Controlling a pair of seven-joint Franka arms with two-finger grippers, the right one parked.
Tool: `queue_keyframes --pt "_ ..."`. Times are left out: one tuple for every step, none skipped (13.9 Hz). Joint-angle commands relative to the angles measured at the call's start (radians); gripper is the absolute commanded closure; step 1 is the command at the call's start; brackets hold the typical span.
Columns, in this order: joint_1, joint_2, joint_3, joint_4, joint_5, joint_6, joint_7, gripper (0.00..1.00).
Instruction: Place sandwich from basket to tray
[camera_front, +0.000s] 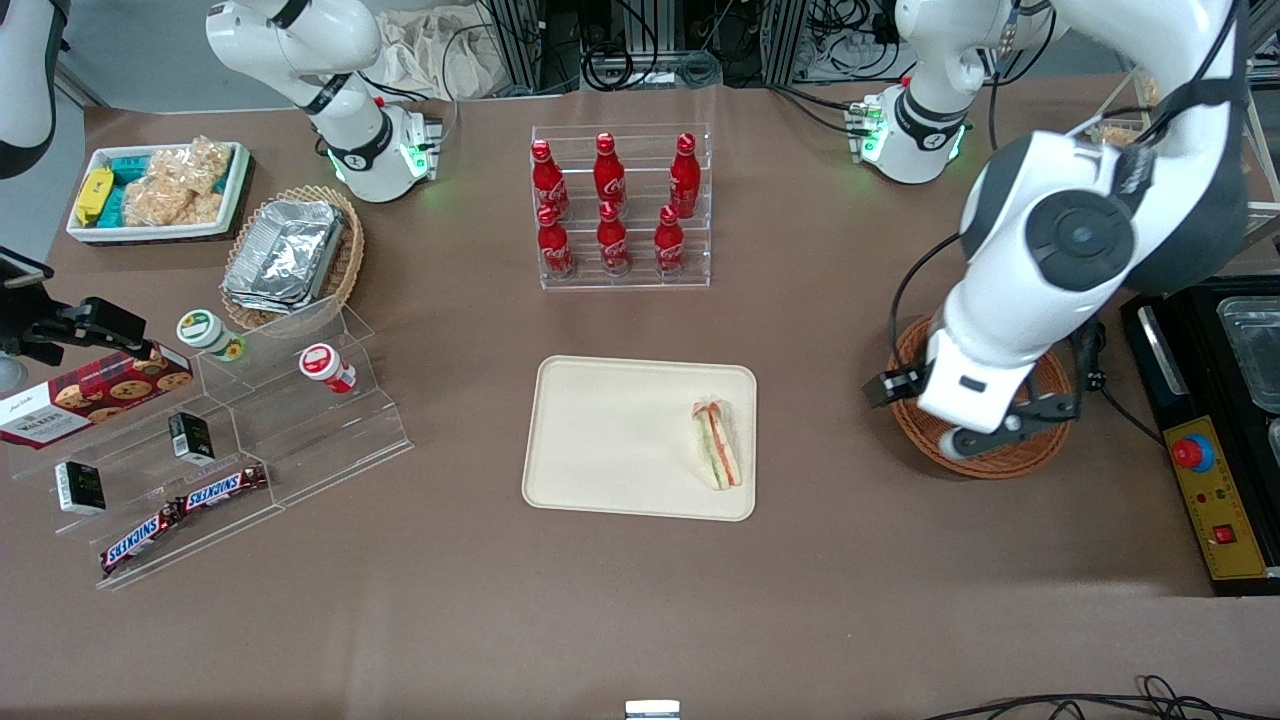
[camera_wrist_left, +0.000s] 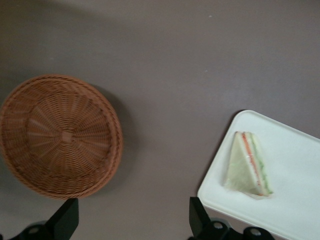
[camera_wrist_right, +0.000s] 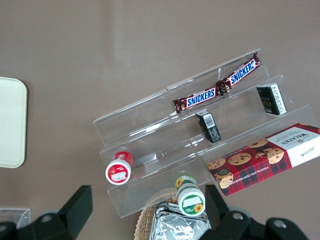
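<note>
While the left arm's two-finger gripper hangs above the bare table with its jaws wide apart and holding nothing, the round reddish-brown wicker basket sits empty, and the small triangular wrapped sandwich lies on the flat cream-beige rectangular tray.

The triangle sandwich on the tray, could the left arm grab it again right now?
Probably yes. The wrapped triangular sandwich lies uncovered on the flat cream-beige tray, with nothing over it. The gripper hovers open above the bare table between the round reddish-brown wicker basket and the tray.
</note>
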Motion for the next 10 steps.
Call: queue_keyframes --pt "-0.003 -0.126 0.027 -0.116 -0.019 -0.024 0.071 0.01" --pt "-0.001 -0.141 0.037 -0.119 -0.032 -0.053 0.158 0.01" --pt "-0.004 -0.147 0.077 -0.113 -0.061 -0.101 0.242 0.01" --pt "-0.004 -0.161 0.108 -0.110 -0.075 -0.124 0.293 0.01" --pt "-0.001 -0.175 0.117 -0.110 -0.075 -0.130 0.330 0.01" --pt "0.002 -0.186 0.140 -0.108 -0.077 -0.135 0.370 0.01" --pt "-0.001 -0.184 0.169 -0.097 -0.077 -0.150 0.414 0.01" --pt "-0.001 -0.177 0.180 -0.078 -0.083 -0.167 0.456 0.01" --pt "-0.001 -0.174 0.191 -0.062 -0.100 -0.181 0.486 0.01" --pt "0.003 -0.173 0.212 -0.051 -0.118 -0.193 0.511 0.01"
